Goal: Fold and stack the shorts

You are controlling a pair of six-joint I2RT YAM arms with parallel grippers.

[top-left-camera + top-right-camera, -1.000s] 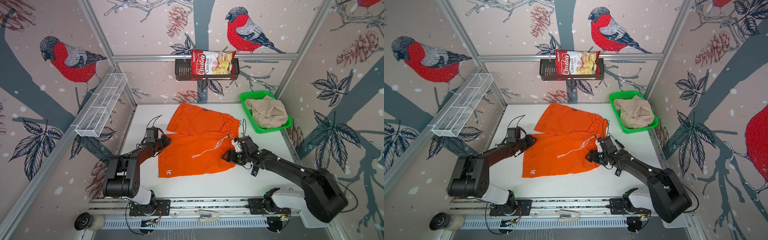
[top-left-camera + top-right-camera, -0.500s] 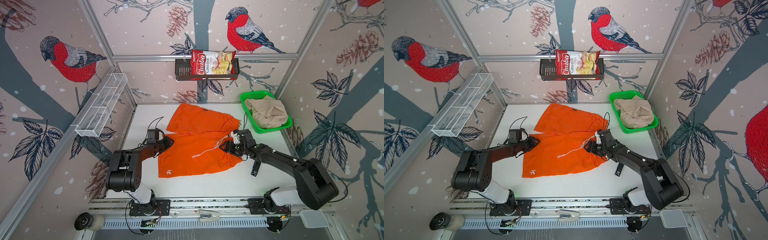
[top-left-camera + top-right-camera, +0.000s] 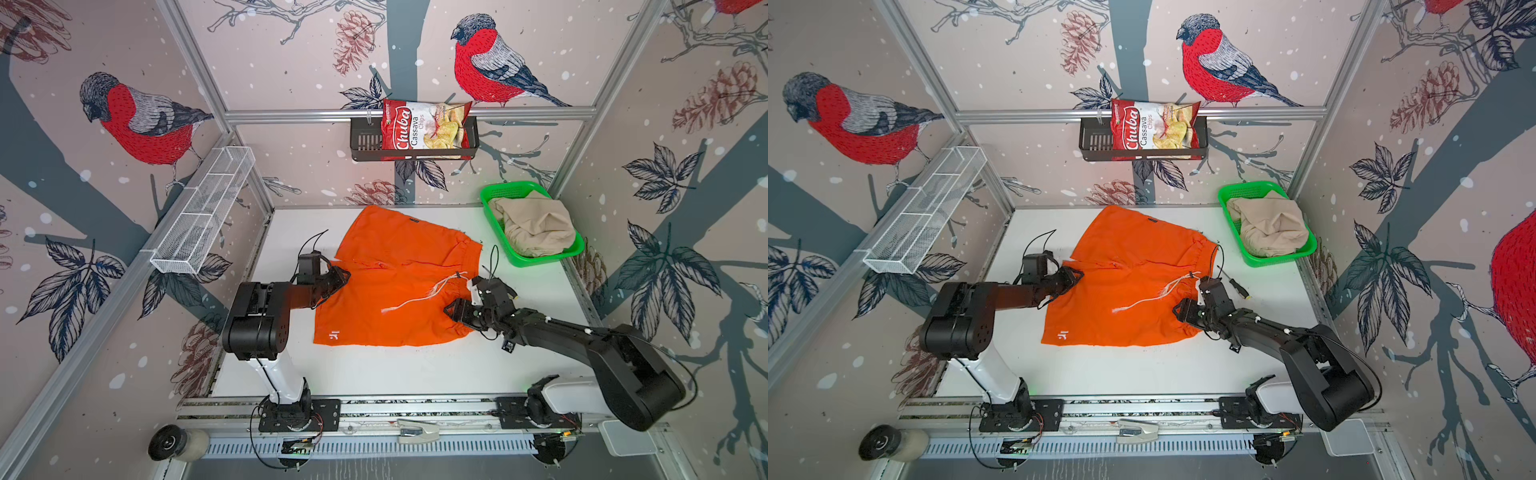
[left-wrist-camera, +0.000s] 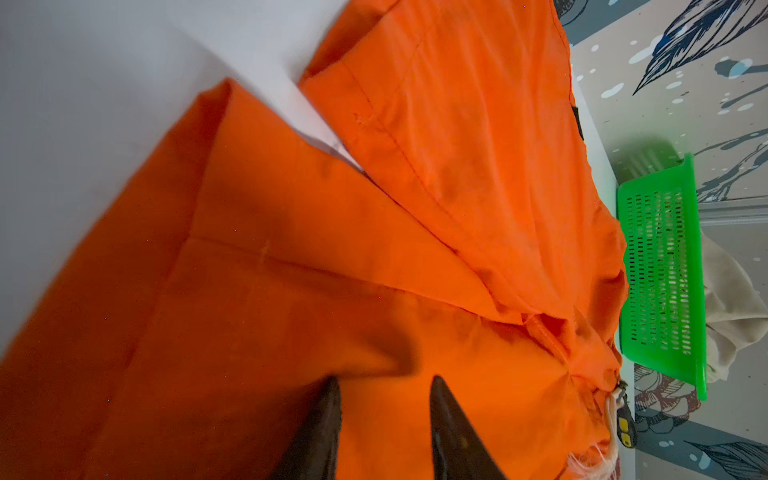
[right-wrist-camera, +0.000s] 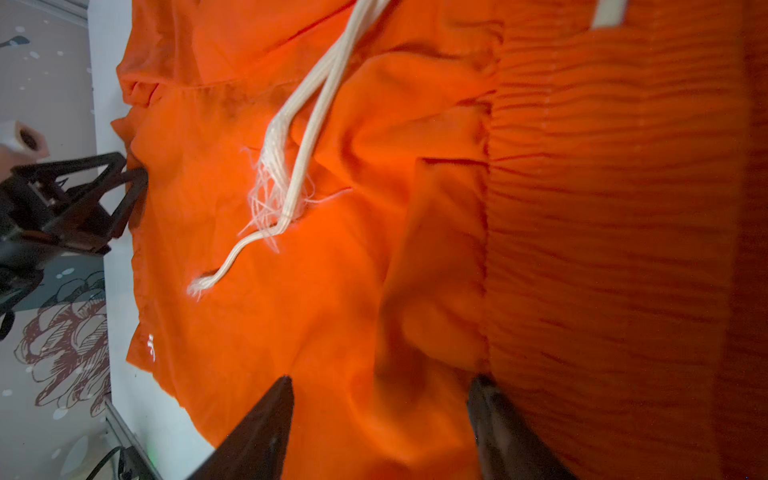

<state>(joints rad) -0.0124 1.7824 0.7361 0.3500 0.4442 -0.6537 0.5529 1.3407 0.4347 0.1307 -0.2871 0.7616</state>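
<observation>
While the half-parted left gripper (image 3: 343, 276) and wide-parted right gripper (image 3: 454, 311) hold nothing, both should seize the orange shorts (image 3: 395, 303) evenly.

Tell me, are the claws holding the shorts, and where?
Nothing is held. The left claw stands open at a leg's edge of the orange shorts, the right claw open at the waistband.

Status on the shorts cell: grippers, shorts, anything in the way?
Left gripper open at hem of orange shorts; right gripper open over waistband. Orange shorts flat, unfolded; beige shorts in basket. Screwdriver beside waistband.
</observation>
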